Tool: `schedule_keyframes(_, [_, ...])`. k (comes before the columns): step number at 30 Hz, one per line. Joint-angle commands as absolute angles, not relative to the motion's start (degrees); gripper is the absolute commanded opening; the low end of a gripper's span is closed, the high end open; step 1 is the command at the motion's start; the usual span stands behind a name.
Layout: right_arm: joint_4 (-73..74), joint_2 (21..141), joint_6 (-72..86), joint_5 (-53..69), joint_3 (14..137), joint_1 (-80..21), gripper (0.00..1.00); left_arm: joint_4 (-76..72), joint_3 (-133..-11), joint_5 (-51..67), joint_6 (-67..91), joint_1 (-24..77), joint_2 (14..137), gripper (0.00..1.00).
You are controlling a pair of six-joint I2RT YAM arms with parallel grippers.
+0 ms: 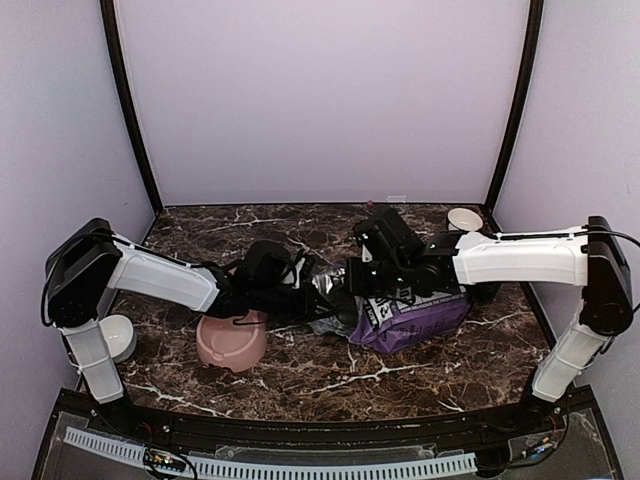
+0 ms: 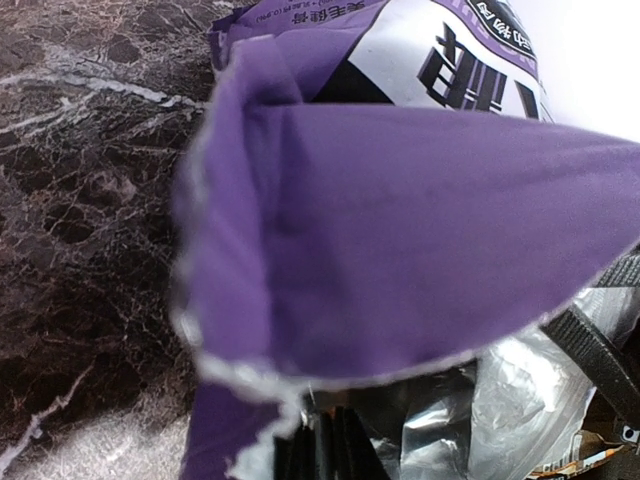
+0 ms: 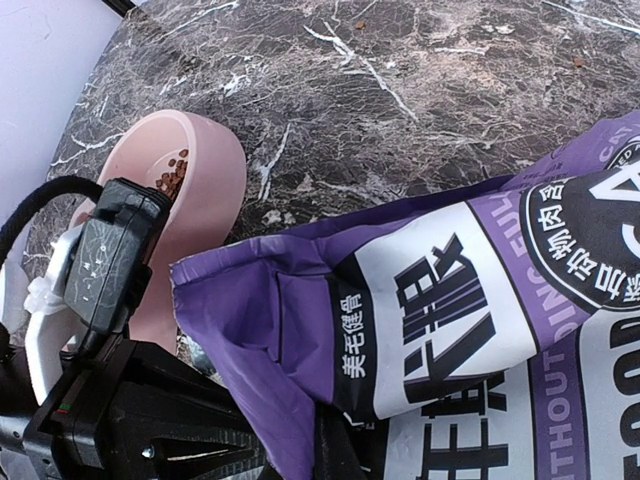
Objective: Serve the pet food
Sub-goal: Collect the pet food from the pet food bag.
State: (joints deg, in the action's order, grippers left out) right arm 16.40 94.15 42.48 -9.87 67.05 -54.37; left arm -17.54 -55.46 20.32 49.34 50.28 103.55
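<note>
"What did you see, starting at the left?"

"A pink bowl (image 1: pixel 225 352) sat on the bench (image 1: pixel 330 378), left of middle. A little of the pet food (image 3: pixel 172 178) lay in one of its hollows, a thin scatter of brown bits. What looked like a few strays lay out on the marble. Just right of the bowl, the left fingers (image 2: pixel 325 450) were clenched, as far as I could judge, on the torn lip of the purple bag (image 1: pixel 415 322), with its silver lining showing below."

"And the other arm?"

"The right fingers (image 1: pixel 358 283) were shut tight at the bag's upper edge, apparently pinching it. The bag lay slanted on its side with its mouth turned towards the bowl. The mouth seemed to sit beside the rim, not over it."

"So the pour was under way?"

"I judged so, and far from done. To do it well, I thought, the mouth needed bringing over the hollow before the tail of the bag was raised. The left side should hold the lip open, low to the rim, and the lift should be slow, so the bits ran out in a trickle. A slack lip or a quick tip could spill them across the bench."
</note>
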Motion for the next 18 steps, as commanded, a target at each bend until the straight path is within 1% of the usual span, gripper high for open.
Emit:
schedule_keyframes(1, [16.1,91.8,42.4,-11.4,66.5,-54.4,0.0,-17.2,-54.7,22.8,50.4,50.4,102.9,0.0])
schedule_keyframes(6, [15.6,89.6,42.6,-11.6,64.6,-54.4,0.0,-17.7,-53.0,22.2,50.8,50.3,101.6,0.0])
schedule_keyframes(10, [15.6,89.6,42.3,-11.2,64.8,-54.4,0.0,-21.3,-52.6,23.1,52.5,50.3,102.5,0.0])
schedule_keyframes(13, [16.2,89.6,41.9,-11.3,65.3,-54.4,0.0,-24.6,-53.3,24.0,54.0,50.3,103.7,0.0])
schedule_keyframes(18, [17.0,89.8,41.6,-10.9,65.7,-54.4,0.0,-25.6,-56.3,24.6,54.2,50.3,107.0,0.0])
